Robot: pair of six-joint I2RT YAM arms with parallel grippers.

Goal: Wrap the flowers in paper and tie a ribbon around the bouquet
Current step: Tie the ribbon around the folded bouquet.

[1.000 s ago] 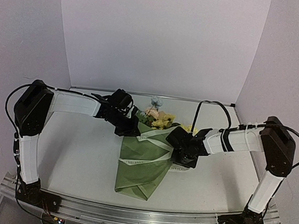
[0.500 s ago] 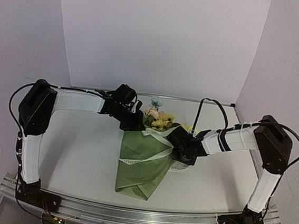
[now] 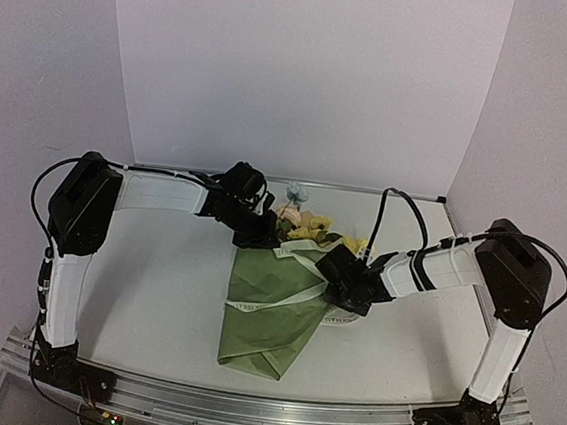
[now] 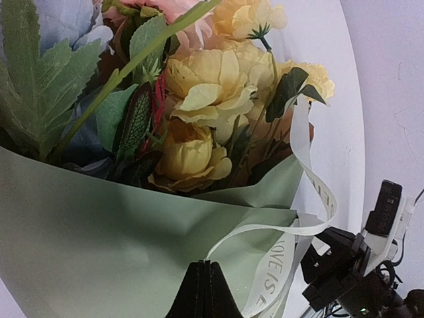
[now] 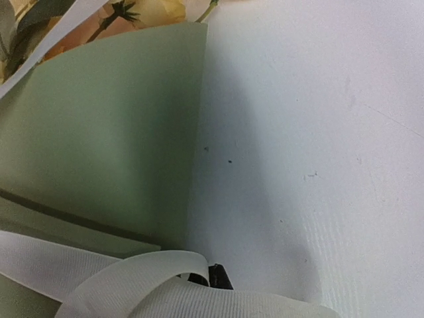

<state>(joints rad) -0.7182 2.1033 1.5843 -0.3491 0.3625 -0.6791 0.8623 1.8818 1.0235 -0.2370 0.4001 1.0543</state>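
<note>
Left fingers (image 4: pixel 199 295) shut, right fingers (image 5: pixel 220 277) seemingly shut

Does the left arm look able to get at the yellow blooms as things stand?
Probably yes: the left gripper sits at the paper's rim below the yellow blooms, little between. But it is shut, seemingly on the ribbon, and must let go first.

A white table (image 3: pixel 155 291) sat boxed in by plain white walls (image 3: pixel 307 74) at back and sides, a metal rail (image 3: pixel 264 414) running along its near edge.
</note>
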